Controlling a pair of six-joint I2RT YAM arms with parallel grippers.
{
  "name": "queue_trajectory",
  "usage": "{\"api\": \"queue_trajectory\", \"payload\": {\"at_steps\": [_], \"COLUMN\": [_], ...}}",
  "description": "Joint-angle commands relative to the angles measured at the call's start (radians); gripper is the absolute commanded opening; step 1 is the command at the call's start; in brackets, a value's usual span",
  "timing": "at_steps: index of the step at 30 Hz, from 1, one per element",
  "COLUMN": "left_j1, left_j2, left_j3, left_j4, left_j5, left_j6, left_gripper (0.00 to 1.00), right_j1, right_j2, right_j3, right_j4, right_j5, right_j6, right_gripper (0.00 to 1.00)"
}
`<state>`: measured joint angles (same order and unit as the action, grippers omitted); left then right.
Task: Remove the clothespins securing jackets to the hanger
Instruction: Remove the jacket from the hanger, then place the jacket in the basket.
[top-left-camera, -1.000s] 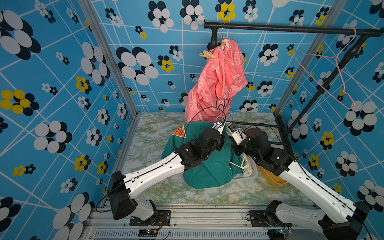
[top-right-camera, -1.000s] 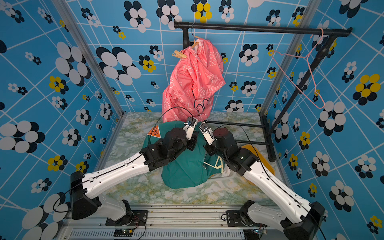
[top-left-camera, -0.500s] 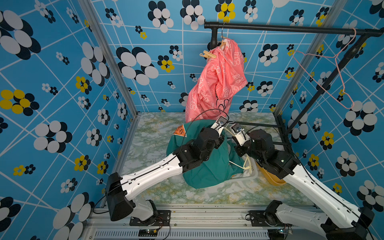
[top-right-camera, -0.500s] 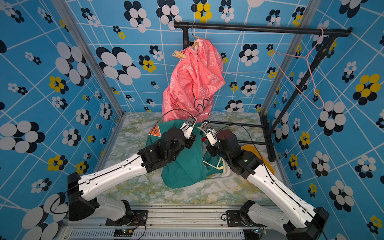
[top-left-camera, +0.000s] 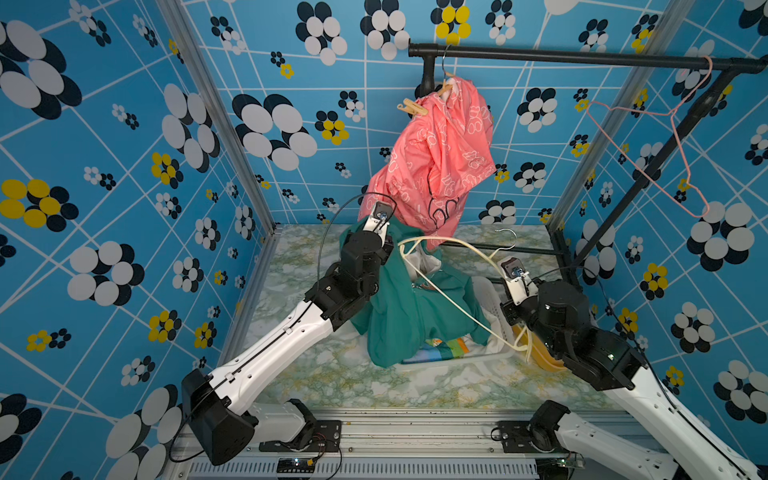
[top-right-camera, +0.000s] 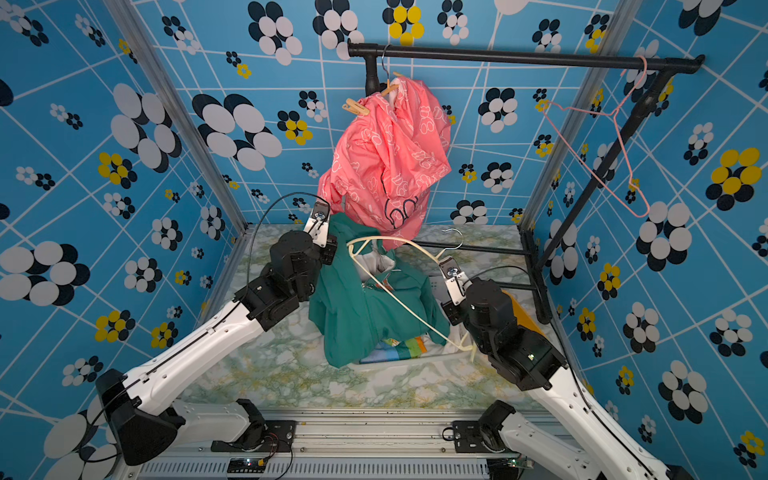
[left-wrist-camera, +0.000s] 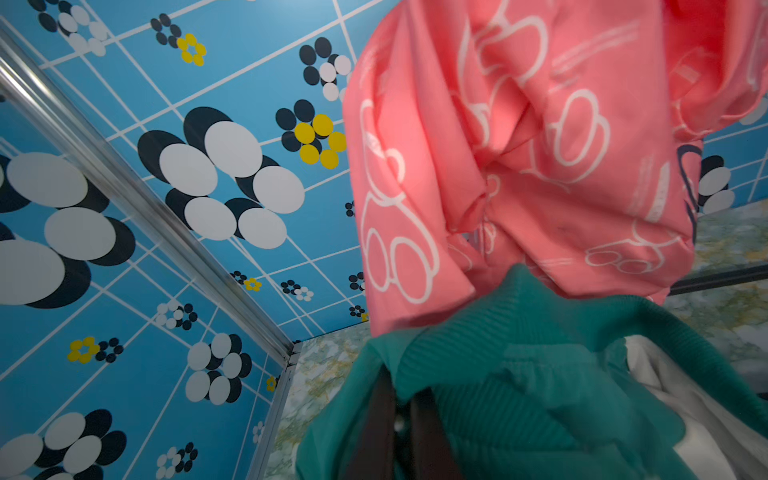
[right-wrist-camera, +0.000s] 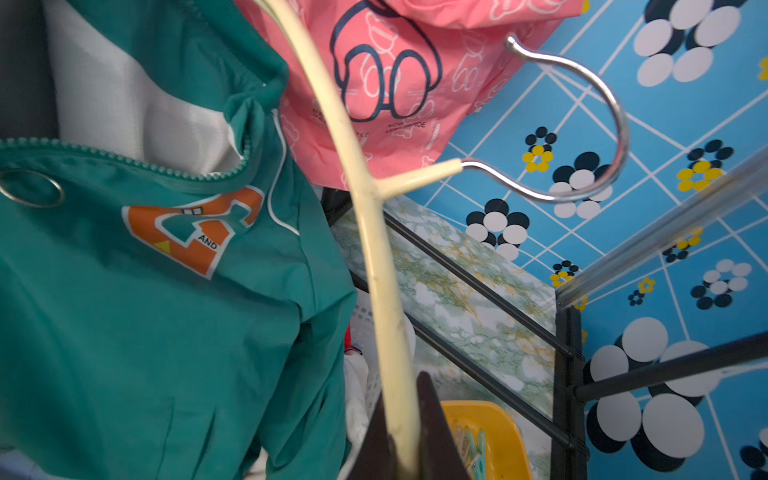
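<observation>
Green-veined marble tabletop (top-left-camera: 332, 374) here: white basket (top-left-camera: 453, 360) sitting mid-table, yellow tub (top-right-camera: 523, 311) just beside it, black rack's base bars (top-left-camera: 528, 249) along the back.

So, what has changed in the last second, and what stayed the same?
The right end effector, shut on the cream hanger, pulled it rightward, mostly out of the teal jacket; the left end effector, shut on that jacket, moved leftward. The pink jacket and its clothespin stayed on the rail.

Both top views high overhead facing down, wrist views close-up, all sharing teal jacket (top-left-camera: 395, 324)
</observation>
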<state>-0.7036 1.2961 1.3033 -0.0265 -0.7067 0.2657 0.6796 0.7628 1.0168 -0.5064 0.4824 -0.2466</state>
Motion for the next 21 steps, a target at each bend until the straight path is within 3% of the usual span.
{"api": "queue_trajectory", "payload": {"at_steps": [1,5,8,17,21], "left_j1": [0.026,0.01,-0.054,-0.458,-0.523], "left_j2": [-0.053,-0.068,-0.095,-0.089,-0.019], "left_j3": [0.002,-0.005,-0.012,0.124,0.221], "left_j4": [-0.007,-0.018,-0.015,-0.051,-0.02], "left_j5": [0.044,0.122,0.201,0.393,0.438], "left_j6": [-0.065,-0.081,-0.049,0.183,0.276], "left_gripper": [0.0,0.0,0.0,0.0,0.0], "right_j1": [-0.018,-0.034,-0.069,-0.296,-0.344], "right_j2": [-0.107,-0.084,-0.013,0.169,0.175], "right_j3": [-0.013,0.017,0.069,0.122,0.094], "right_j4": [0.117,0.142,0.134,0.108,0.091], "right_j5": [0.064,0.14,0.177,0.2,0.194], "right_j6": [0.036,0.049,0.071,0.26,0.297], "right_gripper": [0.0,0.0,0.0,0.0,0.0]}}
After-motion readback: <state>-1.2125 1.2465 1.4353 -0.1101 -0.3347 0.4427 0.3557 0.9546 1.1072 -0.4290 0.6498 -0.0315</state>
